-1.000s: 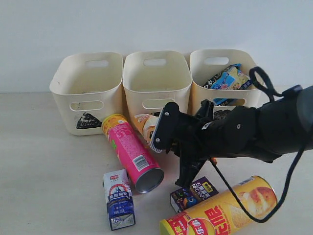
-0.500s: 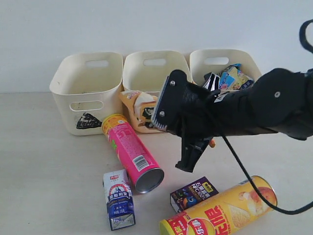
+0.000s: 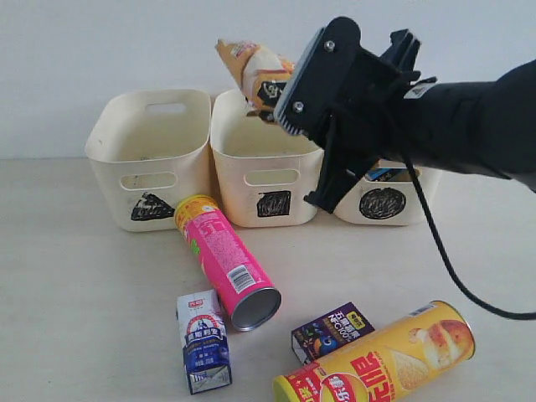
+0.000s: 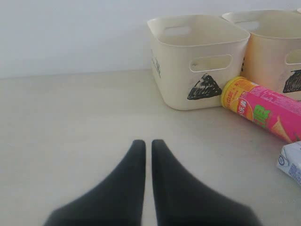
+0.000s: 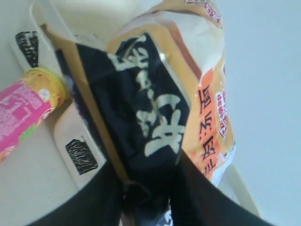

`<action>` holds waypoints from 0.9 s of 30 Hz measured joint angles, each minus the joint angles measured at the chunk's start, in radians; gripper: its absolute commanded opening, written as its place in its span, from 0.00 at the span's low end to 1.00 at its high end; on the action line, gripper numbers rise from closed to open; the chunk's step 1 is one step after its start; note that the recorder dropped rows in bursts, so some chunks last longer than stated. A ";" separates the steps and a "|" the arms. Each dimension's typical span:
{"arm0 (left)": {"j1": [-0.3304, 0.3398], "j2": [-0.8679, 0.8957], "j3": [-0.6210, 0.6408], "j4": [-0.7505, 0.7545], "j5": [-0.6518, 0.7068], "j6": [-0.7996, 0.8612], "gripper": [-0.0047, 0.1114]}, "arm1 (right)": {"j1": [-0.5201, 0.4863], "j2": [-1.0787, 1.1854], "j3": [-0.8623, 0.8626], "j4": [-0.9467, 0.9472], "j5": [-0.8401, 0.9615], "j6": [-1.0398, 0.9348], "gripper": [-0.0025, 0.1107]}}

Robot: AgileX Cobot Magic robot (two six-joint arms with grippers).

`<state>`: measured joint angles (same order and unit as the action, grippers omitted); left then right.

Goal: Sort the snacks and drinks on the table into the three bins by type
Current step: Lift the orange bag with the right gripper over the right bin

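Your left gripper (image 4: 146, 147) hangs low over a bare stretch of the counter (image 3: 84, 293), its two black fingers pressed together with nothing between them. Beyond it sits the triangle bin (image 3: 146, 159), the leftmost of the three in the row along the back.

In front of that bin the pink tube (image 3: 226, 260) lies on its side. Its yellow cap end is close to the bin wall and its silver end points toward the front. Just beside that silver end you'll find the blue and white carton (image 3: 203, 342).

The square bin (image 3: 268, 163) stands in the middle of the row, close against its neighbours. Up in the air above it is the orange-black packet (image 3: 254, 69). Your right gripper (image 3: 272, 94) is clamped on the packet's lower edge, and the bag sticks up and out past the fingers, well clear of the rim.

Near the front of the counter, the purple carton (image 3: 332, 331) lies beside the yellow tube (image 3: 377, 360). The tube rests on its side, with its cap end toward the front edge.

At the far right is the circle bin (image 3: 385, 205), partly hidden by your right arm. A bit of blue wrapper (image 3: 383, 175) shows through its handle slot.
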<state>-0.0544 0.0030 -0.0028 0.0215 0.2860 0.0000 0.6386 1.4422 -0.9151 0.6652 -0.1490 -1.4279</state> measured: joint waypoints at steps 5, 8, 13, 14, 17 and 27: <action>0.000 0.000 0.000 0.000 0.000 0.000 0.08 | -0.092 0.000 -0.065 0.000 0.000 0.032 0.02; 0.000 0.000 0.000 0.000 0.000 0.000 0.08 | -0.168 0.002 -0.112 0.004 0.030 0.070 0.02; 0.000 0.000 0.000 0.000 0.000 0.000 0.08 | -0.270 0.055 -0.199 0.004 0.077 0.126 0.02; 0.000 0.000 0.000 0.000 0.000 0.000 0.08 | -0.285 0.072 -0.213 0.006 0.085 0.135 0.02; 0.000 0.000 0.000 0.000 0.000 0.000 0.08 | -0.320 0.127 -0.266 0.006 0.124 0.158 0.02; 0.000 0.000 0.000 0.000 0.000 0.000 0.08 | -0.375 0.335 -0.447 0.024 0.206 0.177 0.02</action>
<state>-0.0544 0.0030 -0.0028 0.0215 0.2860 0.0000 0.2639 1.7774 -1.3622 0.6889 0.0570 -1.2512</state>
